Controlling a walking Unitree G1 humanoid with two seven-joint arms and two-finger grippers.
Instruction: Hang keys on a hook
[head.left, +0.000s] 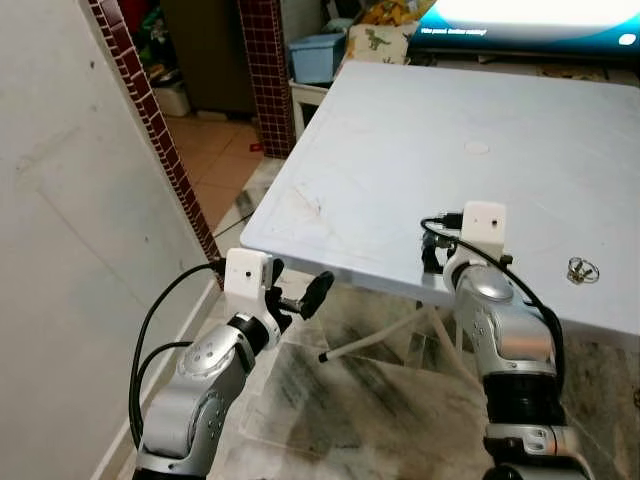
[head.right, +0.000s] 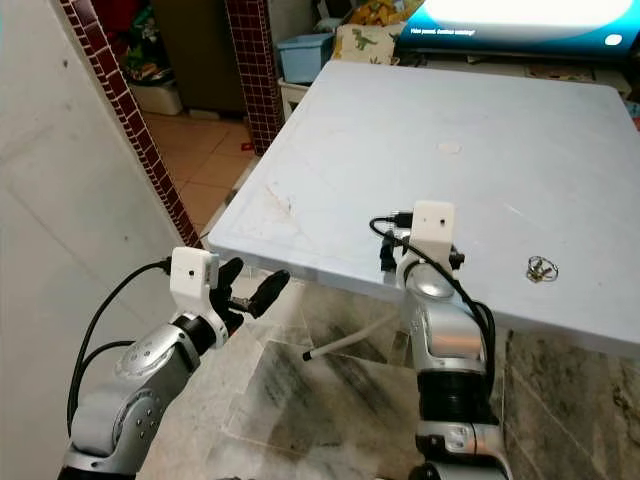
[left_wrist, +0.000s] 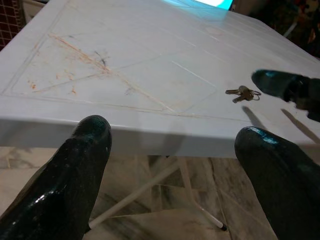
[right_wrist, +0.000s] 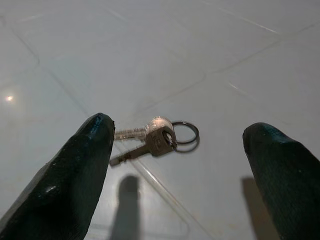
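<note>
White square plastic tabletop (head.left: 400, 170), scuffed with rusty-orange streaks toward its near left corner. Near edge runs diagonally across the head view, the left corner pointing toward the robot's left arm.

Small bunch of silver keys on a metal ring (head.left: 583, 269) lies flat on the tabletop, near the front edge, on the robot's right. In the right wrist view the keys (right_wrist: 155, 139) sit between the two black fingers, ring pointing away from the blades, bare tabletop all around them.

Right gripper (right_wrist: 185, 165): over the tabletop just inside the front edge, fingers (right_wrist: 75, 175) spread wide, aimed at the keys, not touching them. In the head view the silver right arm rises from below the edge, and one black finger shows to the left of the white wrist camera box there.

Left gripper (head.left: 300, 292): higher than the tabletop and just outside its near left corner, fingers (left_wrist: 70, 185) wide apart, holding nothing. From the left wrist view the tabletop edge crosses the frame, keys (left_wrist: 242, 93) well across the surface, and the tip of one right finger close beside them.

Below the tabletop: thin white table legs (head.left: 375, 340) over a mottled grey stone floor (head.left: 350, 400). To the left, a pale wall (head.left: 70, 220) with a dark-red tiled edge (head.left: 150, 120), close beside the left arm. Beyond the far tabletop edge, a light-blue plastic bin (head.left: 315, 57) and a glowing screen (head.left: 530, 25).
</note>
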